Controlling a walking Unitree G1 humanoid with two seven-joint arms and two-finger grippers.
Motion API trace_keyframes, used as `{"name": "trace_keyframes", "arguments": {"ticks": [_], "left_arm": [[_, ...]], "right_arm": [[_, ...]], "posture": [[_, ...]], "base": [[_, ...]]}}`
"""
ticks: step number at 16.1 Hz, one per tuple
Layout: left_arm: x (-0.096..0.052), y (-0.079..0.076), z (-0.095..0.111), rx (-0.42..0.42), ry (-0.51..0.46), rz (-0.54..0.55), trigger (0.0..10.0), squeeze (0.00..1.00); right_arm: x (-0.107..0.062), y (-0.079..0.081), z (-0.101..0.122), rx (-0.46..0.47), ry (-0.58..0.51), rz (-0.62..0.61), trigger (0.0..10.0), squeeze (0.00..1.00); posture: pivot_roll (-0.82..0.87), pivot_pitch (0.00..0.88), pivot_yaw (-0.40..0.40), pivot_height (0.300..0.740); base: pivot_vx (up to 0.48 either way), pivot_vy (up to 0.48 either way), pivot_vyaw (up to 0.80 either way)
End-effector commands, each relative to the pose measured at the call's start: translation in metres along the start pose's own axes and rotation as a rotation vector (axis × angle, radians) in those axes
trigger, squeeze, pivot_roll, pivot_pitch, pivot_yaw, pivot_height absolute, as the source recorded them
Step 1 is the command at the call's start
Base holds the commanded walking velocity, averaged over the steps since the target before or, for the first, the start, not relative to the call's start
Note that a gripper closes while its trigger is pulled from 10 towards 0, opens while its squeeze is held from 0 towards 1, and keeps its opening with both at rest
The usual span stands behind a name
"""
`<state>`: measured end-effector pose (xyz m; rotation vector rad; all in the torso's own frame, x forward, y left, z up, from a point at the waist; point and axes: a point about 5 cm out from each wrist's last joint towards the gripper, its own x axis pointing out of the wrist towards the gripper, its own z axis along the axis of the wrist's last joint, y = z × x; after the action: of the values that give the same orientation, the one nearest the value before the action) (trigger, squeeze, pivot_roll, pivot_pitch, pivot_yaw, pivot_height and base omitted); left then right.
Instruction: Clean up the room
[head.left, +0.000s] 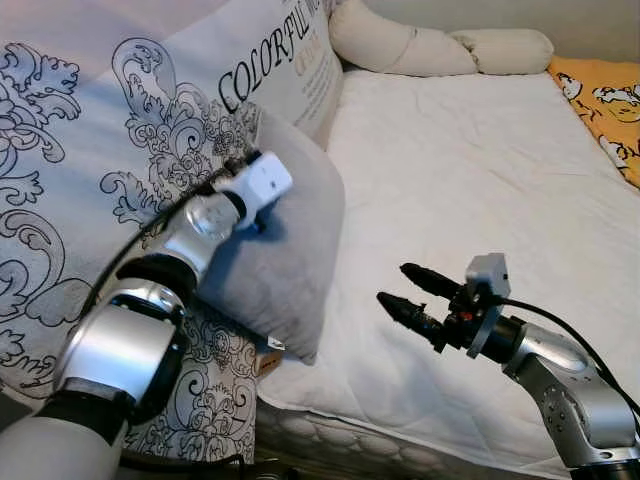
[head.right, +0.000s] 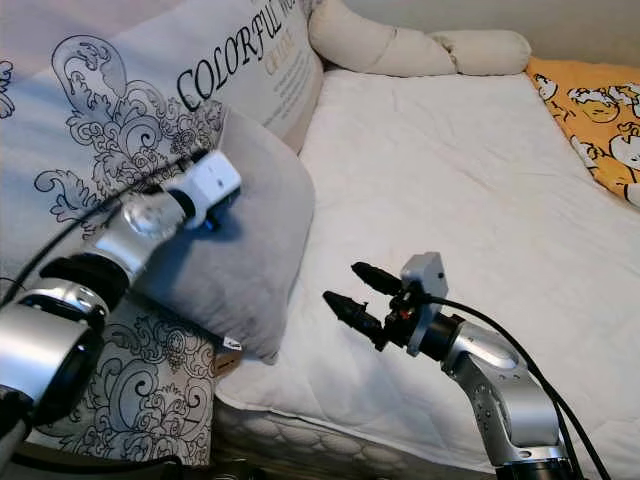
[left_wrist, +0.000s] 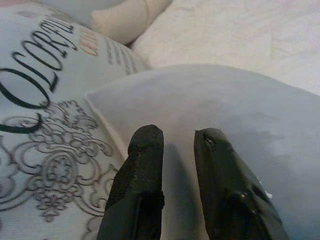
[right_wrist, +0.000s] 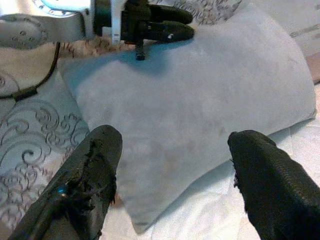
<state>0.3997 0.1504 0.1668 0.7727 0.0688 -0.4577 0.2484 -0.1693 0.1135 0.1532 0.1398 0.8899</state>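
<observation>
White bed (head.left: 470, 190): my left end effector (left_wrist: 177, 145), nearly closed, presses the grey pillow (head.left: 285, 260); my right end effector (head.left: 408, 290), open wide, holds nothing.

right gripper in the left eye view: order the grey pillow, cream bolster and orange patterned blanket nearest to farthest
From the right gripper:
1. Grey square pillow, to its left, under the left gripper.
2. Orange patterned blanket, far right edge.
3. Long cream bolster, at the bed's head.
The last two are close to call.

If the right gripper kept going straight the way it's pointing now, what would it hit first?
Most likely the grey pillow. The right gripper is open and hovers above the white sheet, aimed at the pillow's broad face; depth is uncertain.
</observation>
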Motion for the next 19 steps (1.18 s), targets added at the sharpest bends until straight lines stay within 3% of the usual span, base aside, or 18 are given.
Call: {"name": "trace_keyframes", "arguments": {"ticks": [1,4,5,6,7,8,10,11,13,14,15,17,18,19], "left_arm": [[-0.001,0.008,0.005,-0.012,-0.027,0.004,10.0,1.00],[-0.006,0.009,0.019,-0.267,-0.228,-0.019,10.0,1.00],[-0.009,0.007,0.020,-0.442,-0.295,0.002,10.0,1.00],[-0.018,-0.001,0.023,-0.581,-0.391,0.035,10.0,1.00],[-0.027,-0.012,0.022,-0.638,-0.432,0.058,10.0,1.00],[-0.029,-0.016,0.021,-0.652,-0.435,0.065,10.0,1.00],[-0.047,-0.046,0.006,-0.714,-0.377,0.104,10.0,1.00],[-0.049,-0.049,0.004,-0.717,-0.366,0.108,10.0,1.00],[-0.065,-0.059,-0.008,-0.705,-0.291,0.127,10.0,1.00],[-0.068,-0.060,-0.009,-0.710,-0.281,0.129,10.0,1.00],[-0.079,-0.072,-0.028,-0.724,-0.188,0.172,10.0,1.00],[-0.089,-0.083,-0.038,-0.731,-0.125,0.185,10.0,1.00],[-0.090,-0.084,-0.039,-0.714,-0.111,0.182,10.0,1.00],[-0.091,-0.082,-0.039,-0.721,-0.109,0.197,10.0,1.00]], "right_arm": [[0.002,-0.002,0.009,0.000,-0.039,-0.006,10.0,0.00],[0.004,-0.010,0.016,0.029,-0.137,-0.097,10.0,0.00],[0.007,-0.013,0.017,0.041,-0.168,-0.154,10.0,0.00],[0.012,-0.012,0.019,0.095,-0.202,-0.197,10.0,0.00],[0.016,-0.012,0.019,0.111,-0.217,-0.231,10.0,0.00],[0.017,-0.014,0.019,0.100,-0.218,-0.253,10.0,0.00],[0.023,-0.020,0.014,0.136,-0.248,-0.421,10.0,0.00],[0.023,-0.021,0.013,0.131,-0.249,-0.446,10.0,0.00],[0.026,-0.031,0.004,0.158,-0.197,-0.650,10.0,0.00],[0.026,-0.031,0.003,0.163,-0.190,-0.669,10.0,0.00],[0.024,-0.031,-0.006,0.103,-0.120,-0.715,10.0,0.00],[0.020,-0.030,-0.008,0.098,-0.120,-0.749,10.0,0.00],[0.021,-0.030,-0.009,0.098,-0.120,-0.767,10.0,0.00],[0.021,-0.030,-0.008,0.037,-0.108,-0.786,10.0,0.00]], "posture": [[0.00,0.000,0.090,0.740],[0.00,0.000,0.107,0.740],[0.00,0.000,0.096,0.740],[0.00,0.000,0.090,0.740],[0.01,0.000,0.082,0.740],[0.01,0.000,0.082,0.740],[0.05,0.000,0.033,0.740],[0.05,0.000,0.020,0.740],[0.04,0.000,0.005,0.740],[0.04,0.000,0.005,0.740],[0.04,0.000,0.016,0.740],[0.05,0.000,0.010,0.740],[0.05,0.000,-0.004,0.740],[0.06,0.000,-0.009,0.740]], "base": [[0.000,0.000,0.00],[0.000,0.000,0.00],[0.000,0.000,0.00],[0.000,0.000,0.00],[0.000,0.000,0.00],[0.000,0.000,0.00],[0.000,-0.307,0.00],[0.000,-0.375,0.00],[0.000,-0.379,0.00],[0.000,-0.379,0.00],[0.000,-0.382,0.00],[0.000,-0.382,0.00],[0.000,-0.375,0.00],[0.000,-0.375,0.00]]}}
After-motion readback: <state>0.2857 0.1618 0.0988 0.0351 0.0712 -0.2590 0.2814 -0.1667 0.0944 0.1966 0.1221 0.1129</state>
